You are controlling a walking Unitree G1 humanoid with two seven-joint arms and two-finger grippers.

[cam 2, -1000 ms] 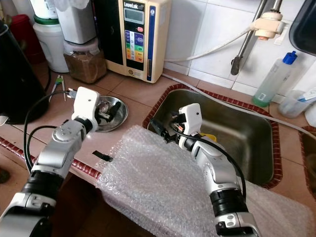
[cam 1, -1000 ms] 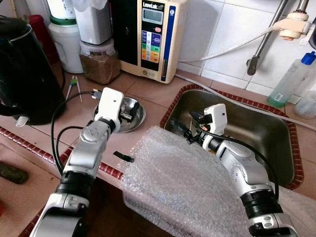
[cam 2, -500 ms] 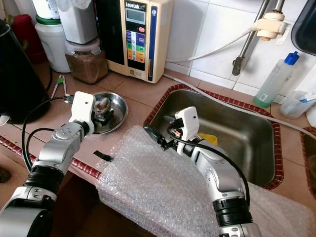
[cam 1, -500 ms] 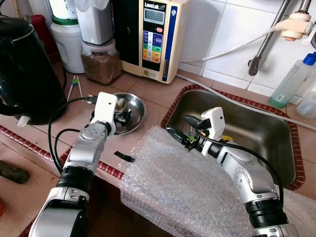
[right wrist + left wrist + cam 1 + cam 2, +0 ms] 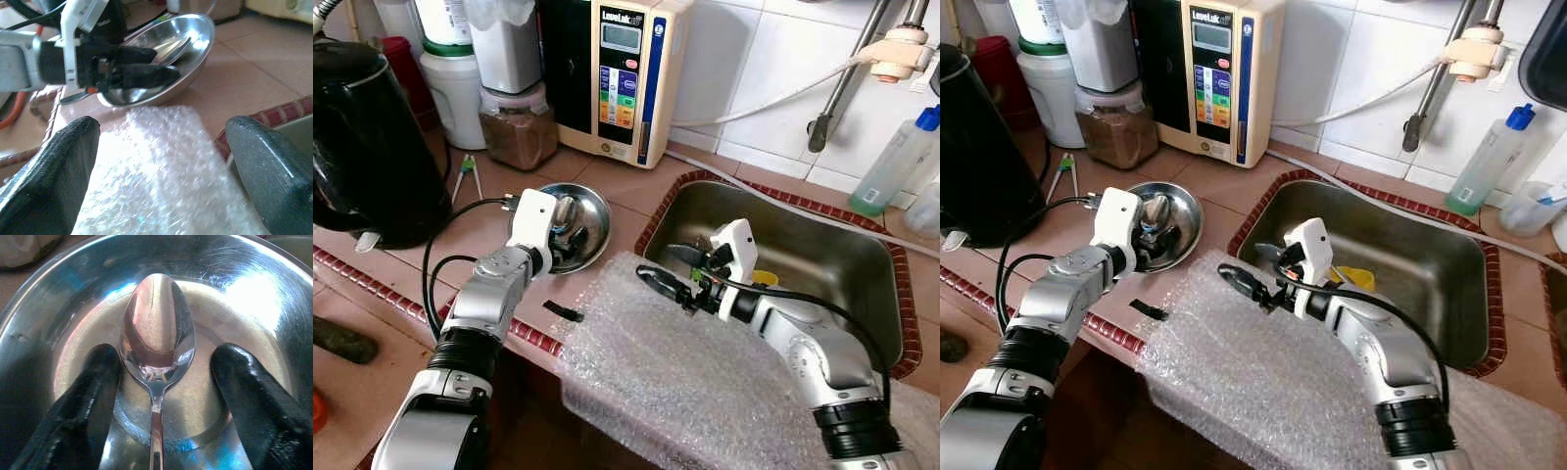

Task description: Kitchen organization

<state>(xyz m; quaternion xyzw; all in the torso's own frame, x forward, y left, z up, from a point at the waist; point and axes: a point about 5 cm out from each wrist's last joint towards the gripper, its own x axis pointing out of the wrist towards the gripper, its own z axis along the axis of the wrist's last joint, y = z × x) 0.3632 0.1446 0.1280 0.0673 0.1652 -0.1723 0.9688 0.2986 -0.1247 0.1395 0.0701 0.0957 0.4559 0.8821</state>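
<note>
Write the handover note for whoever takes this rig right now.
Left gripper: open, fingers down in the steel bowl on the counter, one on each side of the spoon; not closed on it.
Right gripper: open, holding nothing, over the edge of the bubble wrap beside the sink.
Done: spoon lined up.
Left: close on the spoon, lift it and put it away.

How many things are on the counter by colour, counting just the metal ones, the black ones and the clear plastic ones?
Metal: 2, the bowl and the spoon in it.
Black: 2, the kettle and the strip by the counter's edge.
Clear plastic: 4, the bubble wrap, the jar of brown powder, the bottle of green liquid and the cup beside it.
Total: 8.
</note>
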